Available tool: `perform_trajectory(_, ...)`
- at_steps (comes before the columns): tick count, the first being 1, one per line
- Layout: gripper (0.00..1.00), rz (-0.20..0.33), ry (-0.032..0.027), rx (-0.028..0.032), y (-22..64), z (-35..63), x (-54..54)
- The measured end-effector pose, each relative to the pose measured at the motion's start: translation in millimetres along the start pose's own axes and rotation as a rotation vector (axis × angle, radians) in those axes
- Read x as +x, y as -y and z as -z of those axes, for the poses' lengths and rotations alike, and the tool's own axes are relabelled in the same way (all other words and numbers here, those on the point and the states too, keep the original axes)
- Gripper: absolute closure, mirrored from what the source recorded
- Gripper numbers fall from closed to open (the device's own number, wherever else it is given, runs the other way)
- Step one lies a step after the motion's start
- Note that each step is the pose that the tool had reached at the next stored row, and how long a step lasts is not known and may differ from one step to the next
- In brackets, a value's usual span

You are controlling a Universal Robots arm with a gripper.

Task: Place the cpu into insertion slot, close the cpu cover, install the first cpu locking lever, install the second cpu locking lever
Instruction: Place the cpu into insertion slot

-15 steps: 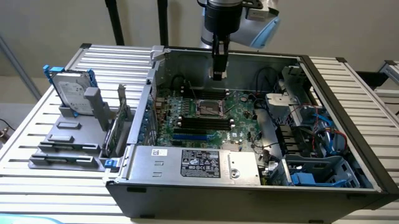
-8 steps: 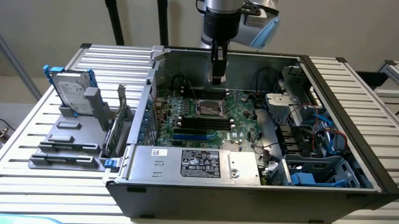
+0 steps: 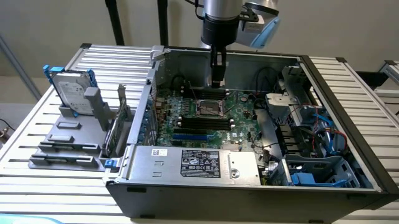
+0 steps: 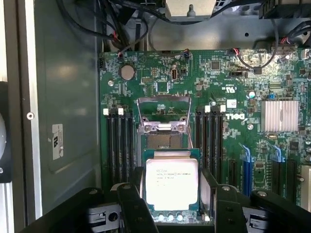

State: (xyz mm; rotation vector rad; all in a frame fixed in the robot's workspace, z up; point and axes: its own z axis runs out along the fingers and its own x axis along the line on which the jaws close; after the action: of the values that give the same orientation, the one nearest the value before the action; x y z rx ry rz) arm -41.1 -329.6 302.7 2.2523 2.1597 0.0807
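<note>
The arm [image 3: 221,16] enters at the upper middle of the exterior view. Its silver wrist section stands vertical above a black cuff, and a pale, blue-edged joint sits just to that view's right. The gripper [image 3: 216,81] hangs straight down, narrow and dark. In the wrist view its two black fingers [image 4: 132,208] clamp the cpu [image 4: 171,182] by opposite edges.

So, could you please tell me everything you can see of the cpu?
The cpu is a flat square chip with a silvery-grey metal top bearing small printed lettering and a thin green edge. It sits level, gripped on two opposite sides by the end effector, above the motherboard near the uncovered insertion slot.
</note>
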Motion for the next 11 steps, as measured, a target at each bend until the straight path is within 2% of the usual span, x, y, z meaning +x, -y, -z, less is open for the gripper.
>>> perform_trajectory(11, 0.45, 0.011, -0.0006, 0.0003, 3.4, -19.7, -4.8)
